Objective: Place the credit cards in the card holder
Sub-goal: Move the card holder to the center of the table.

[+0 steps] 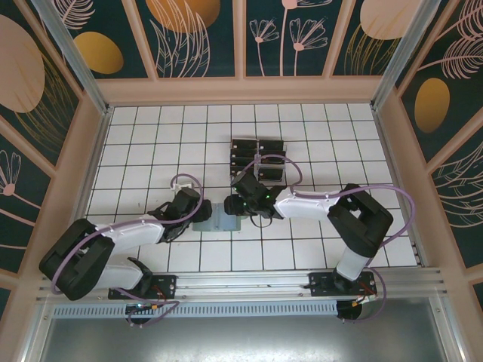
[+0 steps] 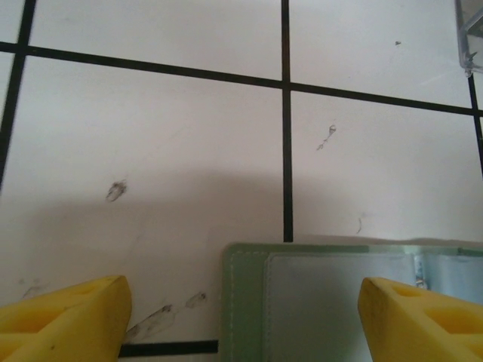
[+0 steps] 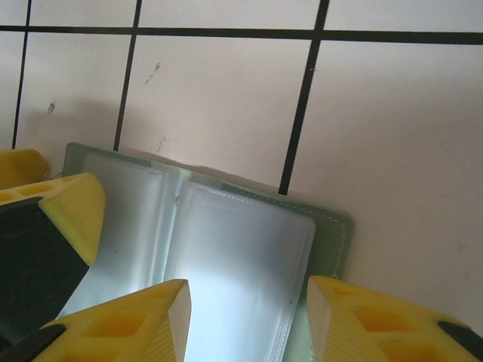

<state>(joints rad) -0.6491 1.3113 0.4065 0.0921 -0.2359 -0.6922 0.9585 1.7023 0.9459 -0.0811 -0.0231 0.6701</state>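
Left gripper: at the far-left corner of the card holder. Its jaws stand apart and clamp nothing. One yellow finger sits over the holder's clear pocket, and the other is over bare tile beside the holder's green edge. Whether the finger presses on the pocket cannot be told.
Likely reason: the straddle looks meant to pin the holder so it does not slide.
Right gripper: at the holder's right side, tilted down over it. Its jaws are partly apart with nothing seen between them, and the shiny pocket shows through the gap.
Likely reason: it seems lined up with a pocket mouth, either to spread it or to check it.
Card holder: lies open and flat on the white tiled floor, between the two grippers. Its clear pockets face up inside a stitched sage-green border. No card is visible in the pockets.
Credit cards: beyond the holder and well apart from it. They are black and stand in two columns in a clear rack.
Stage, judged: early, since no card is in hand and the rack looks full.
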